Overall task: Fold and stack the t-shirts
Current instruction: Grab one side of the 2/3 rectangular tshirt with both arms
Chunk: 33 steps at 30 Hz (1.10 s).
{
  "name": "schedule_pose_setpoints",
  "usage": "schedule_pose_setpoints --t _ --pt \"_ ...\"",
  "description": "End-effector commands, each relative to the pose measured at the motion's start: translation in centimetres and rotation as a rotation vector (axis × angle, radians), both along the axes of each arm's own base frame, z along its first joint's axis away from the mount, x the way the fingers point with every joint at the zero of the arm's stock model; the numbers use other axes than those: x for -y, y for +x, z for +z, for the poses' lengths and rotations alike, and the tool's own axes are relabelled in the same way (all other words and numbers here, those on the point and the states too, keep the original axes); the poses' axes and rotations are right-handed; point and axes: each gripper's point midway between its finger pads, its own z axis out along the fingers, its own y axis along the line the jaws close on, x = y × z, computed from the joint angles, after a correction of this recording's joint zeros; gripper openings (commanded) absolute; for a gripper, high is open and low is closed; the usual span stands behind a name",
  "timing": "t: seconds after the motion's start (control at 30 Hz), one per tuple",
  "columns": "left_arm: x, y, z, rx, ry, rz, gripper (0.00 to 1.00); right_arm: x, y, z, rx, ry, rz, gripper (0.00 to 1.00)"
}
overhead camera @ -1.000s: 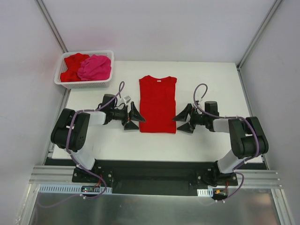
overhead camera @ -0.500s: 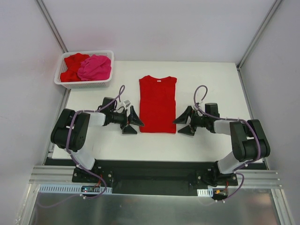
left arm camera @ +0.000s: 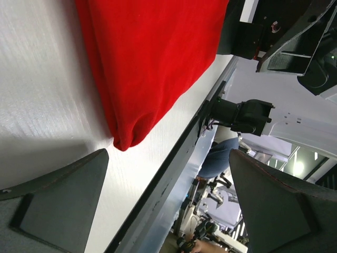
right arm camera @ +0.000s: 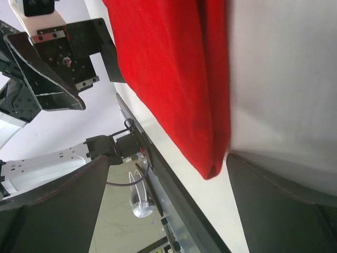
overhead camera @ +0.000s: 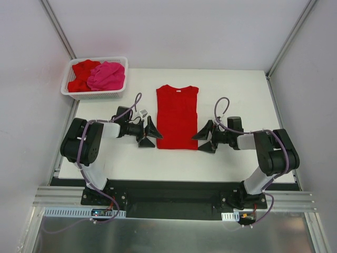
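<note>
A bright red t-shirt (overhead camera: 177, 117) lies flat in the middle of the white table (overhead camera: 237, 95), sleeves folded in, collar at the far end. My left gripper (overhead camera: 150, 135) stands open beside the shirt's near left corner, low over the table. Its wrist view shows that red corner (left arm camera: 126, 134) just ahead of the spread left gripper (left arm camera: 167, 155), apart from both fingers. My right gripper (overhead camera: 205, 138) stands open at the near right corner. In its wrist view the corner (right arm camera: 210, 168) lies between the wide jaws of the right gripper (right arm camera: 167, 157). Neither gripper holds anything.
A white lattice basket (overhead camera: 66, 86) sits at the table's far left corner, holding a crumpled red t-shirt (overhead camera: 80, 74) and a hot pink one (overhead camera: 107, 75). Grey walls close in both sides. The table's near edge (overhead camera: 174, 179) runs just behind both grippers.
My right gripper has edged a little left toward the shirt's near right corner. My left gripper has come down slightly. Both stayed open; the shirt has not moved.
</note>
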Motion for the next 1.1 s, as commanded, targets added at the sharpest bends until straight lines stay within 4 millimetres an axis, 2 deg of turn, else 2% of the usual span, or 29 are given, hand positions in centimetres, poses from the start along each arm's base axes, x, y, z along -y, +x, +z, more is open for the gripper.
schedule_pose_setpoints --t 0.0,0.33,0.57,0.73,0.83,0.93,1.0,1.07 --pt "0.1 1.1 1.1 0.055 -0.035 -0.023 0.99 -1.0 0.5 -0.5 0.021 -0.021 0.02 0.99" --pt "0.4 1.0 0.4 0.058 -0.027 -0.022 0.99 -1.2 0.7 -0.3 0.022 -0.021 0.023 0.99" --pt "2.0 0.9 -0.1 0.052 -0.016 -0.048 0.99 -1.2 0.5 -0.4 0.011 -0.027 0.029 0.99" --pt "2.1 0.8 -0.4 0.046 -0.024 -0.041 0.99 -1.2 0.5 -0.2 0.015 -0.03 0.04 1.0" --pt "2.2 0.7 -0.5 0.044 -0.026 -0.042 0.99 -1.2 0.5 -0.3 0.016 -0.035 0.046 0.96" --pt "2.2 0.5 -0.7 0.034 -0.032 -0.038 0.88 -1.2 0.5 -0.3 0.018 -0.036 0.051 0.9" --pt "2.2 0.5 -0.7 0.03 -0.035 -0.034 0.75 -1.2 0.5 -0.3 0.013 -0.037 0.051 0.8" --pt "2.2 0.4 -0.8 0.03 -0.036 -0.037 0.7 -1.1 0.3 -0.5 0.007 -0.046 0.049 0.79"
